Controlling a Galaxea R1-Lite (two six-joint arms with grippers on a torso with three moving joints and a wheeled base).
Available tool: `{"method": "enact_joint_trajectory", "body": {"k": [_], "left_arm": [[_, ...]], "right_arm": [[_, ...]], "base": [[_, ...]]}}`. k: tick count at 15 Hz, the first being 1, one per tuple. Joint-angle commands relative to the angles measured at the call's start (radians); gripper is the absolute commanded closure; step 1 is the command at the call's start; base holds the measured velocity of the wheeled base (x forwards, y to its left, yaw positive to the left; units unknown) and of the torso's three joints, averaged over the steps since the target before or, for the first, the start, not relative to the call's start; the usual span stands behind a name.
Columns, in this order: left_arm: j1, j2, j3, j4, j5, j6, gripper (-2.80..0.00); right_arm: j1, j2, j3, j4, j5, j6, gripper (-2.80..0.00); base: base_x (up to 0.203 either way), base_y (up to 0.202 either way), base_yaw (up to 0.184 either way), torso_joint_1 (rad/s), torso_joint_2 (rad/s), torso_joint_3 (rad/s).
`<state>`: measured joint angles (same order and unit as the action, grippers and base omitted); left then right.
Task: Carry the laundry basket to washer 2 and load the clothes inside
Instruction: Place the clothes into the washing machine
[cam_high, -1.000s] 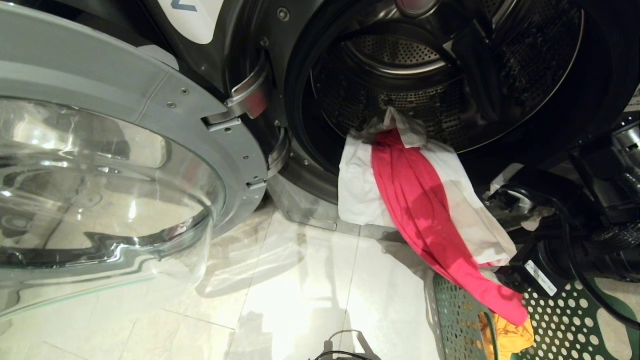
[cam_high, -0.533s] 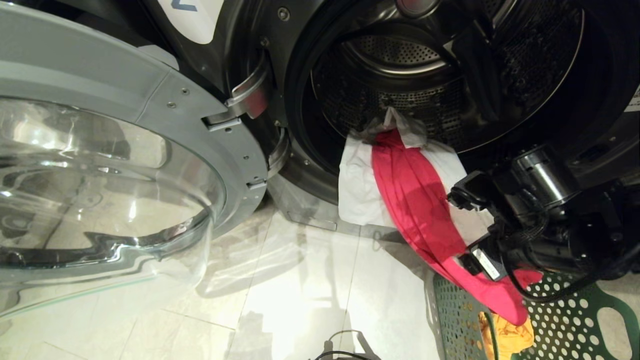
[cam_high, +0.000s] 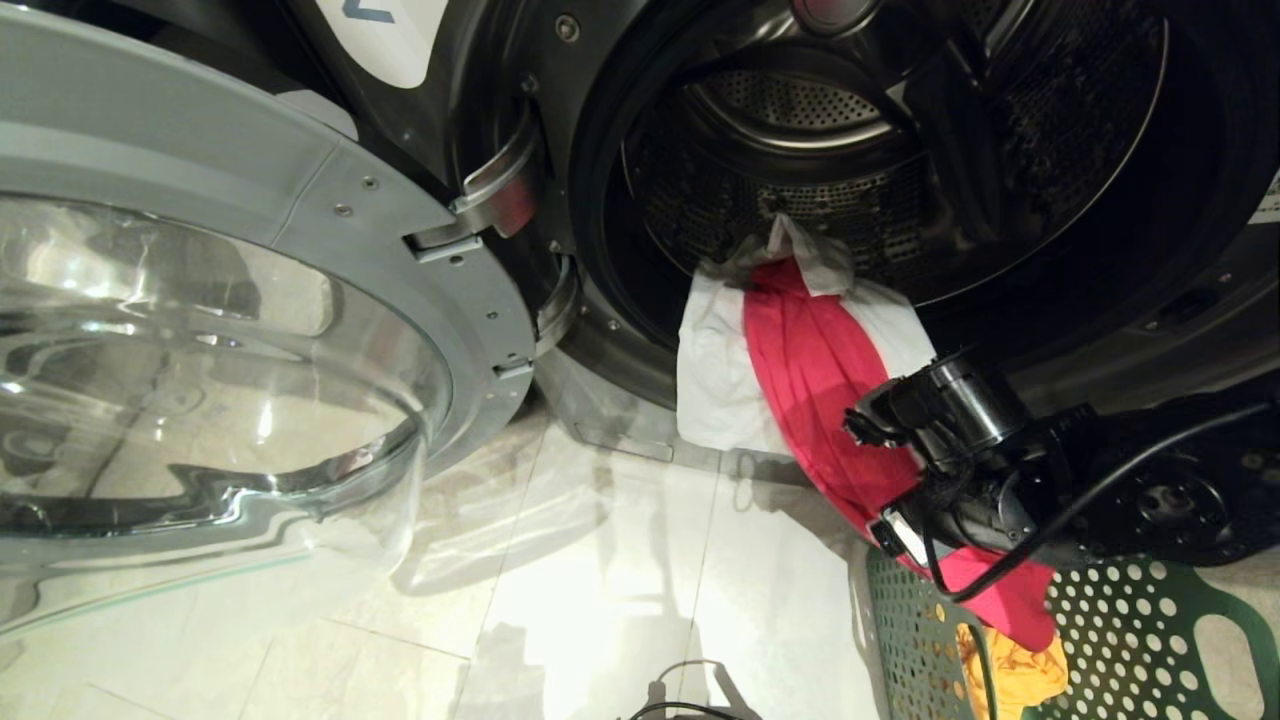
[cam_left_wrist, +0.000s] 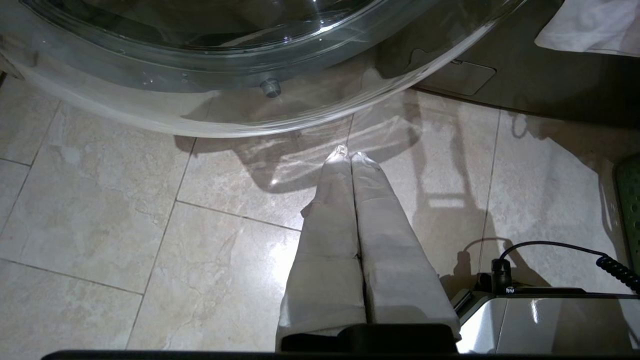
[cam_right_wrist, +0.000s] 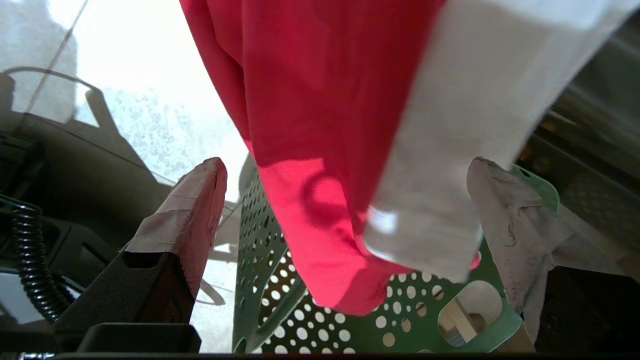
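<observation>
Clothes (cam_high: 815, 375) hang between right gripper's (cam_right_wrist: 345, 210) spread jaws

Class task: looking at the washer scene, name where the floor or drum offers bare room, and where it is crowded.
Free: floor tiles between the open door and the laundry basket; the drum behind the clothes. Crowded: the opening's lower lip, where the clothes hang into the basket beside the open right gripper.

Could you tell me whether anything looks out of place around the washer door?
Yes: the clothes are only half loaded. The white and pink-red garments drape out of washer 2's opening over its rim, trailing down into the laundry basket.
</observation>
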<state>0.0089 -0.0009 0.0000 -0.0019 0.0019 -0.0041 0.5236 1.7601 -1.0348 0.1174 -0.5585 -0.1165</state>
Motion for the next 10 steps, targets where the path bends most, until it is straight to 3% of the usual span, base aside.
{"method": "enact_joint_trajectory", "body": {"k": [1,10], "left_arm": [[0.0,0.001,0.0,0.0,0.0,-0.001,0.0],[0.0,0.001,0.0,-0.001,0.0,-0.001,0.0]], "right_arm": [[-0.017,0.071,-0.035,-0.002,-0.005,0.008,-2.8],[-0.109,0.143,-0.156,-0.004,-0.035,0.017,-2.8]], "base": [[0.0,0.0,0.0,0.0,0.0,0.0],[0.0,0.0,0.0,0.0,0.0,0.0]]}}
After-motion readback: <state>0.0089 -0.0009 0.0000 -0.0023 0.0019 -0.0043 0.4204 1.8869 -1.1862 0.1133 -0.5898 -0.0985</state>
